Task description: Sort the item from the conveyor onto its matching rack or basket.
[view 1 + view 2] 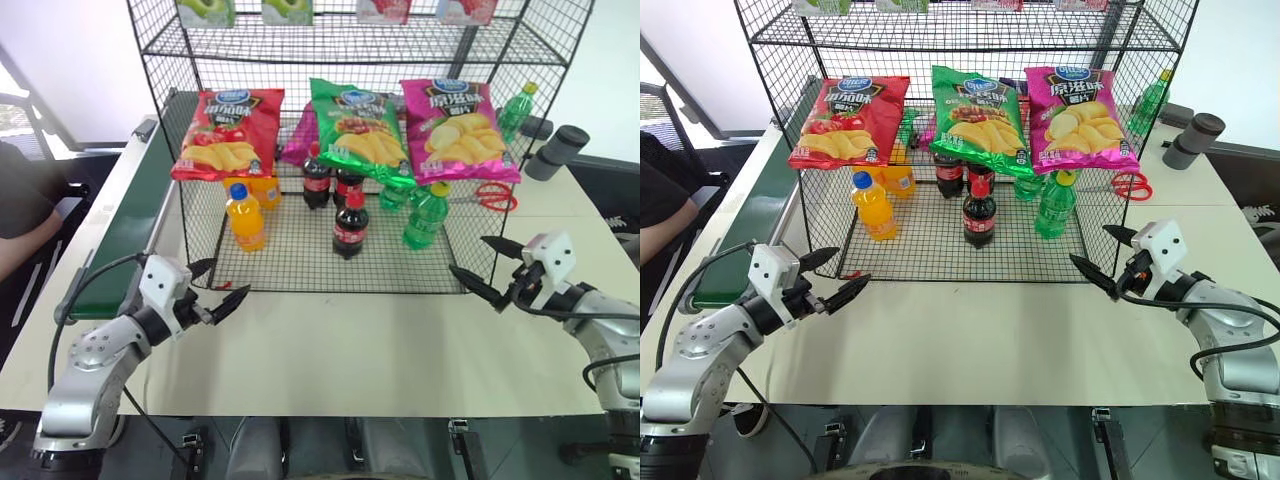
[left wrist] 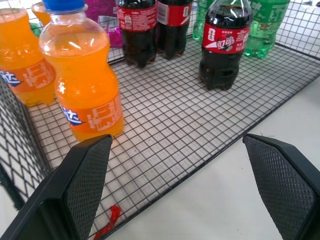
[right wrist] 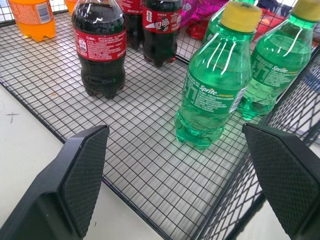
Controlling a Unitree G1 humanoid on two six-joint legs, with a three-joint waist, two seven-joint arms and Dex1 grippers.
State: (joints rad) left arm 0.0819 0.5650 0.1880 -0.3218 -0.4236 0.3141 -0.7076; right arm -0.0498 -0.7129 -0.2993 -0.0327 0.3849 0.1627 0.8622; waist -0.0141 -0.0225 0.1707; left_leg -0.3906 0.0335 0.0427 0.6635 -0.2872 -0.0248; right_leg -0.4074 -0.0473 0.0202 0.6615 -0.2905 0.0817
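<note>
Your left tool (image 1: 222, 298) and right tool (image 1: 478, 276) gape empty; a cola bottle (image 1: 350, 226) stands in the rack (image 1: 330, 268); sorting looks done.

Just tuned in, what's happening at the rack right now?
Nothing is held. The left gripper and right gripper hang open over the table in front of the wire rack. A cola bottle stands upright on the rack's bottom tier, ahead of two more colas, between orange sodas and green bottles.
</note>
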